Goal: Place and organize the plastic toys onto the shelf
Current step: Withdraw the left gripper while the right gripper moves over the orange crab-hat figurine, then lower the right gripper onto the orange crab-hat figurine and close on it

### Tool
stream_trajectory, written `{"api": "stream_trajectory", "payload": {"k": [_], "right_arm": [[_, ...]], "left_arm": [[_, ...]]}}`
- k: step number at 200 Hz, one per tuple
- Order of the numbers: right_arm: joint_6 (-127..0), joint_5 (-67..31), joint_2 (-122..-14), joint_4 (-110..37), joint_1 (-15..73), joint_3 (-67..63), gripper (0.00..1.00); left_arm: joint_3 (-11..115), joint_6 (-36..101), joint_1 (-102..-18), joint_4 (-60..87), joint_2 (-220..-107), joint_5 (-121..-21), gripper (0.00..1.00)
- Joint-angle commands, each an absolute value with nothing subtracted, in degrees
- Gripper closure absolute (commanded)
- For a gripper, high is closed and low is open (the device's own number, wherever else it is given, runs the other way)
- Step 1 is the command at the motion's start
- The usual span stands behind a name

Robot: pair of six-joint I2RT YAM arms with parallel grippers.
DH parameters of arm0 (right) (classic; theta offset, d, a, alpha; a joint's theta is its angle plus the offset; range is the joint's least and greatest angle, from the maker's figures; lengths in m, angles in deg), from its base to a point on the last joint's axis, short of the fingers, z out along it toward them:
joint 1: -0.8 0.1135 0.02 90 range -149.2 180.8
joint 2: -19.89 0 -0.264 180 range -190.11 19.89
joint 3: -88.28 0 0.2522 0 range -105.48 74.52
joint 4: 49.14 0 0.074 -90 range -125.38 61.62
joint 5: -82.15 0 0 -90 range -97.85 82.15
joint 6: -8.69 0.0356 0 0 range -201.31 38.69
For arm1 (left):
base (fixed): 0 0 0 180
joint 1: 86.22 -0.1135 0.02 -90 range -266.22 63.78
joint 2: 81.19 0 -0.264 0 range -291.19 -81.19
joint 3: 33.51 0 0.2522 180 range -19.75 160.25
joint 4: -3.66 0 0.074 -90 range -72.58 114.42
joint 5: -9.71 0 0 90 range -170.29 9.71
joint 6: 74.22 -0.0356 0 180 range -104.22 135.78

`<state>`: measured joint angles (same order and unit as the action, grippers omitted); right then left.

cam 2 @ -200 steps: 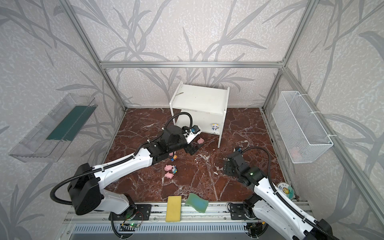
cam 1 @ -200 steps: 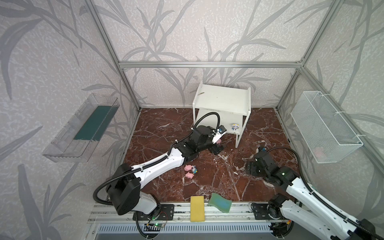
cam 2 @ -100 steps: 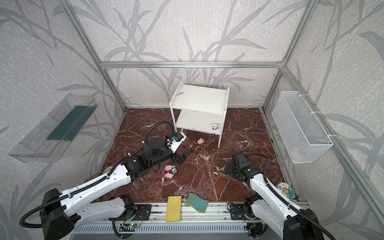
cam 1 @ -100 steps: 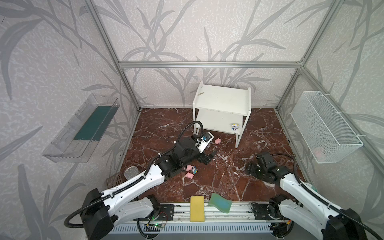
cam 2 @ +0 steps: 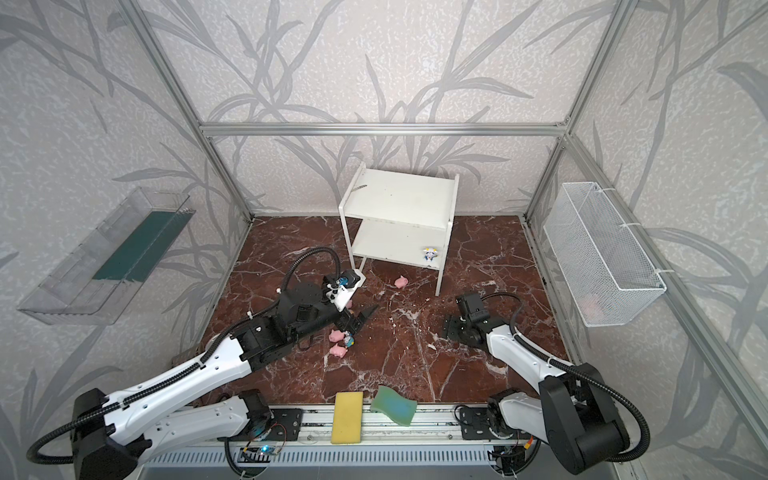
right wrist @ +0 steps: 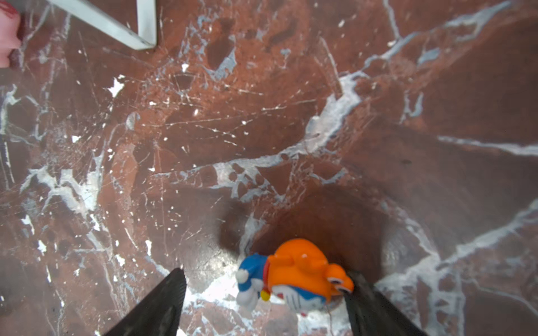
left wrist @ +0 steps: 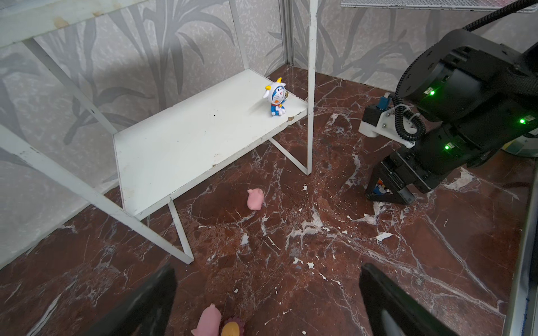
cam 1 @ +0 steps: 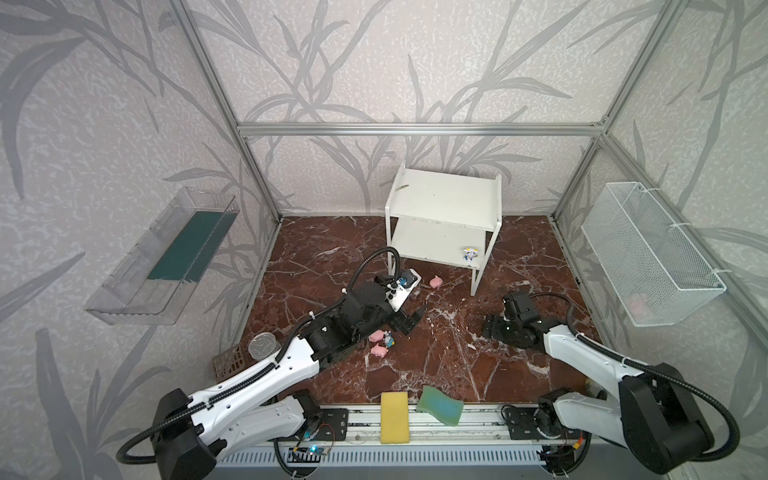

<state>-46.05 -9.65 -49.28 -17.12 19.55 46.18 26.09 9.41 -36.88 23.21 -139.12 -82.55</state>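
Shelf [cam 1: 444,199] stands far centre on the tabletop [cam 1: 457,374], with one figurine [cam 1: 471,253] on its lower board at the near right corner. Lone pig [cam 1: 435,282] lies on the tabletop just near of the shelf. Two pigs [cam 1: 379,351] and a second figurine [cam 1: 389,341] are bunched left of centre by the left jaws. A third figurine [right wrist: 297,276] lies between the right jaws. Two sponges [cam 1: 395,417] sit at the near edge. Tray [cam 1: 162,257] on the left wall, basket [cam 1: 652,253] on the right wall.
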Motion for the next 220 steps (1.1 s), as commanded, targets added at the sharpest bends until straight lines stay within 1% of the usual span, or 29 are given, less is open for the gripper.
{"api": "stream_trajectory", "payload": {"k": [1, 28, 67, 104, 136, 174, 220], "right_arm": [[-46.66, -10.84, -48.76, -16.54, 19.30, 46.39, 0.15], [-46.73, -13.60, -50.21, -19.32, 19.59, 46.07, 0.15], [-49.14, -14.22, -57.57, -22.99, 23.78, 41.37, 0.16], [-51.51, -13.32, -66.08, -26.73, 33.99, 35.61, 0.17], [-52.69, -10.35, -70.20, -28.95, 43.46, 31.03, 0.17], [-54.36, -6.85, -70.87, -28.82, 47.88, 28.30, 0.17], [-54.54, -3.91, -64.53, -27.08, 48.17, 31.82, 0.16]], "left_arm": [[25.49, 9.80, -36.48, 23.64, -138.49, -83.56, 0.01], [25.50, 9.80, -36.30, 23.66, -138.50, -83.46, 0.01], [25.26, 9.98, -36.03, 24.81, -137.30, -84.15, 0.01], [24.29, 10.15, -35.74, 25.72, -134.99, -85.47, 0.01], [24.28, 10.24, -35.60, 26.21, -134.55, -85.83, 0.01], [24.67, 9.84, -35.58, 26.02, -135.32, -85.65, 0.01], [24.30, 10.03, -35.49, 25.52, -135.52, -85.57, 0.01]]}}
